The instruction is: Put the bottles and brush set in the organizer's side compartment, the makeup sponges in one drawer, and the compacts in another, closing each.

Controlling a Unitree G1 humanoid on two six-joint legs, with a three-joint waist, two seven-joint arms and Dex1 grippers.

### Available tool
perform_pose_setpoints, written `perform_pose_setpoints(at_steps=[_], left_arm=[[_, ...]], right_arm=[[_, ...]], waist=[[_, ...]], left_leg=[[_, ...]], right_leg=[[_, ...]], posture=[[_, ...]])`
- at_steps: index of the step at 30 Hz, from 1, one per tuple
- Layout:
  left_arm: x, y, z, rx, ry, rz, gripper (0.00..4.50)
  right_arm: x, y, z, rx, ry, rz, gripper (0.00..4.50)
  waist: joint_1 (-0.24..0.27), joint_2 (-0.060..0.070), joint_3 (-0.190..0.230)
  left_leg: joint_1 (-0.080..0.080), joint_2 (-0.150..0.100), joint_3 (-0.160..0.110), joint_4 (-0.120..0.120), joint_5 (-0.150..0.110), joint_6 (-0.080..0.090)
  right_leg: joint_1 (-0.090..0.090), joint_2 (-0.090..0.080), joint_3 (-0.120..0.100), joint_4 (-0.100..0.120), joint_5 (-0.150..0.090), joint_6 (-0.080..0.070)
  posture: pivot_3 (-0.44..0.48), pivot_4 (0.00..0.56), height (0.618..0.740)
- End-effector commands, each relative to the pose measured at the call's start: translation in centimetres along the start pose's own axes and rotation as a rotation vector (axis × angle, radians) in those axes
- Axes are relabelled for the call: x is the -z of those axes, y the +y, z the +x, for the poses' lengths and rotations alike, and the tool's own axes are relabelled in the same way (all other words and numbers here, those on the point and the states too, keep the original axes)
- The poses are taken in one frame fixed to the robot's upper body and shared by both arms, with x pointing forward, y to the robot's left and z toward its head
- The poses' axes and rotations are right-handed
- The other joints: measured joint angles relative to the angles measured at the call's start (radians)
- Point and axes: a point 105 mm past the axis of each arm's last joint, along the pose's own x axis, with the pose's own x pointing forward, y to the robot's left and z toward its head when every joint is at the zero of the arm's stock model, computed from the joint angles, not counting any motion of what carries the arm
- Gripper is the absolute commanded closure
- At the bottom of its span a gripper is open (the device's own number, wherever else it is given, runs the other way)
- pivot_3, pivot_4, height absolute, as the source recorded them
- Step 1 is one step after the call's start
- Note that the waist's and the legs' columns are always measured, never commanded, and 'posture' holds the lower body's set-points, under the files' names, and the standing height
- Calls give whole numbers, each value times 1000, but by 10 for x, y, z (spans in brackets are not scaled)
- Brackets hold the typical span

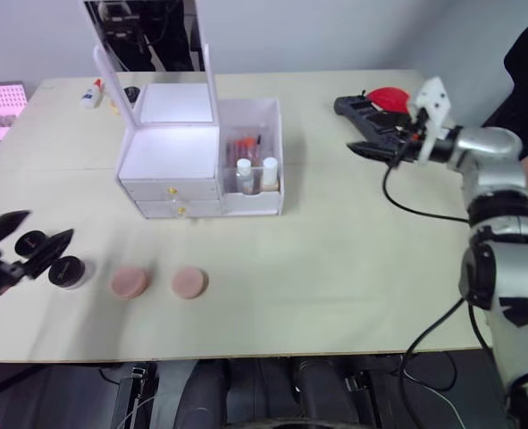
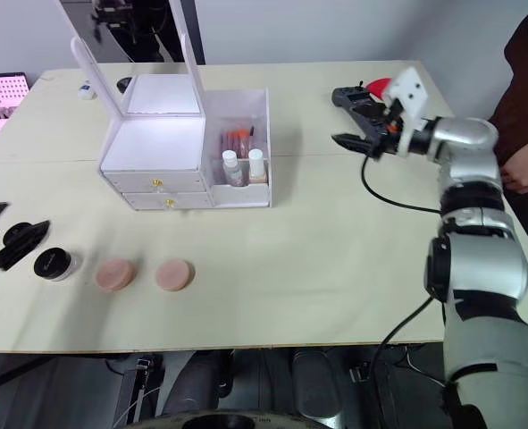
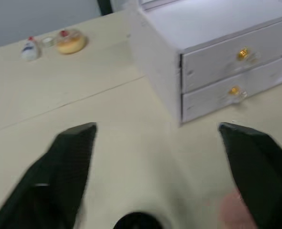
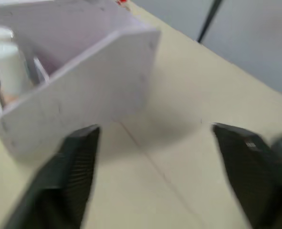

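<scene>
A black controller with a red thing beside it lies at the far right of the desk, and a small glue bottle sits at the far left, all well away from the white organizer. The organizer stands with its mirror lid up, both drawers shut, and two white-capped bottles and the brush set in its side compartment. Two pink sponges and two black compacts lie in front; the left gripper, fingers apart, hovers by the compacts, and the right gripper, fingers apart, hangs empty near the controller.
</scene>
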Motion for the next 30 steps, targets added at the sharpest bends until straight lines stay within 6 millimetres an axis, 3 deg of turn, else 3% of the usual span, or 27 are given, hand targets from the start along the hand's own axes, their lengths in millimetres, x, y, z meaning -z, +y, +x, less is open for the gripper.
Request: perform_pose_setpoints(at_steps=[1,5,10,12,16,21,26,30], left_arm=[[7,23,-27,-105,-15,11,35],[19,19,-33,-127,-27,-34,35],[19,-7,-13,-91,-74,-59,35],[10,-32,9,-64,-131,-88,35],[1,-82,45,24,-159,-73,35],[-20,-118,88,-34,-283,-122,35],[-17,-158,127,-63,-297,-256,35],[-12,-164,143,-112,-290,-279,35]], right_arm=[[-1,-2,-21,40,-59,18,47],[9,2,-29,63,-53,51,47],[-12,16,-16,-27,-96,65,47],[-41,31,-1,-127,-134,50,47],[-70,69,25,-323,-99,16,47],[-101,106,42,-499,-89,-54,47],[-112,115,52,-524,-86,-122,47],[-113,107,53,-488,-84,-150,47]], waist=[[0,0,0],[2,0,0],[4,-1,-1],[5,-1,-1],[10,-1,-1],[30,-1,-1],[49,-1,-2],[55,-2,-2]], left_leg=[[0,0,1,0,0,0],[1,0,3,0,0,0],[1,0,4,2,0,0],[0,0,4,3,0,0],[0,0,4,5,0,0],[0,0,4,5,0,0],[-2,0,3,9,0,0],[-1,0,3,9,0,0]], right_leg=[[0,0,1,0,0,0],[0,-1,2,0,0,0],[0,-1,2,0,1,-1],[0,-1,2,0,1,-1],[0,-1,3,2,1,0],[0,0,3,2,2,0],[3,0,3,0,3,3],[3,1,3,0,4,4]], posture=[[0,150,740],[0,150,740],[0,150,740],[0,150,740],[0,150,740],[0,150,740],[0,150,740],[0,150,740]])
